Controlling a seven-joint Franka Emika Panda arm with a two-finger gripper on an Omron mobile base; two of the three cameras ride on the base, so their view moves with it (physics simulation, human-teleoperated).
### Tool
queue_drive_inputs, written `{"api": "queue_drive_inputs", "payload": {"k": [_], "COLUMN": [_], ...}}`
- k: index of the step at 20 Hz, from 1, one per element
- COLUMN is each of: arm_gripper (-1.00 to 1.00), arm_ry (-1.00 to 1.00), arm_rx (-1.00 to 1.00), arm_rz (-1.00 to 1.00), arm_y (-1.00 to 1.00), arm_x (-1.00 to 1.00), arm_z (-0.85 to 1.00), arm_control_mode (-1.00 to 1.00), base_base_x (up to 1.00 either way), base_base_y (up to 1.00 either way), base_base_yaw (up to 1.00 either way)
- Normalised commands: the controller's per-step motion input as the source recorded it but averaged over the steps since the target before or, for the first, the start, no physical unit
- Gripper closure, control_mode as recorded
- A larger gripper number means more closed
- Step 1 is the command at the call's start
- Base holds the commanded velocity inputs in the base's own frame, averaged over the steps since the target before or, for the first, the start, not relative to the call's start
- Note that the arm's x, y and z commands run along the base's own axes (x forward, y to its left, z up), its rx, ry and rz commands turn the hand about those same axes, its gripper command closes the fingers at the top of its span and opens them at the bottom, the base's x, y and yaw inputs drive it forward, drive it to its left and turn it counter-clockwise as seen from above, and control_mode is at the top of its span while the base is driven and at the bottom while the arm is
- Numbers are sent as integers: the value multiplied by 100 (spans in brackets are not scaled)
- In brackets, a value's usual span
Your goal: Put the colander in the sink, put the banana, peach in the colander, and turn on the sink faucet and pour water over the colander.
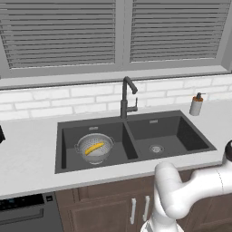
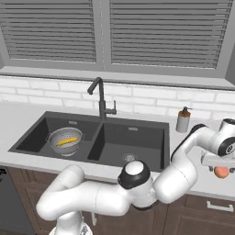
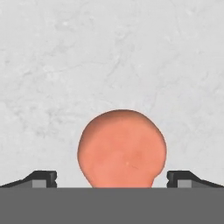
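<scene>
The sink [image 1: 136,136] has the colander [image 1: 94,148] in its left bowl, with the banana [image 1: 94,147] inside. The peach [image 3: 122,148] sits on the counter [image 3: 109,57], right of the sink. The gripper [image 3: 112,179] is wide open, holding nothing. The peach is between its tips, toward 12 o'clock.

Light is even and soft, with no clear source. The sink [image 1: 136,136] basins look dark, with faint shading under the colander [image 1: 94,148]. No glare shows on the counter [image 3: 109,57]. All pictures are low in detail, edges jagged; the peach [image 3: 122,148] looks soft and slightly blurred up close.
</scene>
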Motion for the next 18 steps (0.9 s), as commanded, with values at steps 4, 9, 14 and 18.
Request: {"api": "queue_drive_inputs", "payload": {"k": [4,9,14,18], "arm_gripper": [-100,-100,-100,-100], "arm_ry": [0,0,0,0], "arm_rx": [0,0,0,1], "arm_rz": [5,2,2,3], "arm_y": [4,0,0,0], "arm_x": [14,4,0,0], "arm_z": [-25,-36,-37,-36], "arm_control_mode": [-100,-100,-100,-100], "base_base_x": [0,0,0,0], "base_base_y": [0,0,0,0], "base_base_yaw": [0,0,0,0]}}
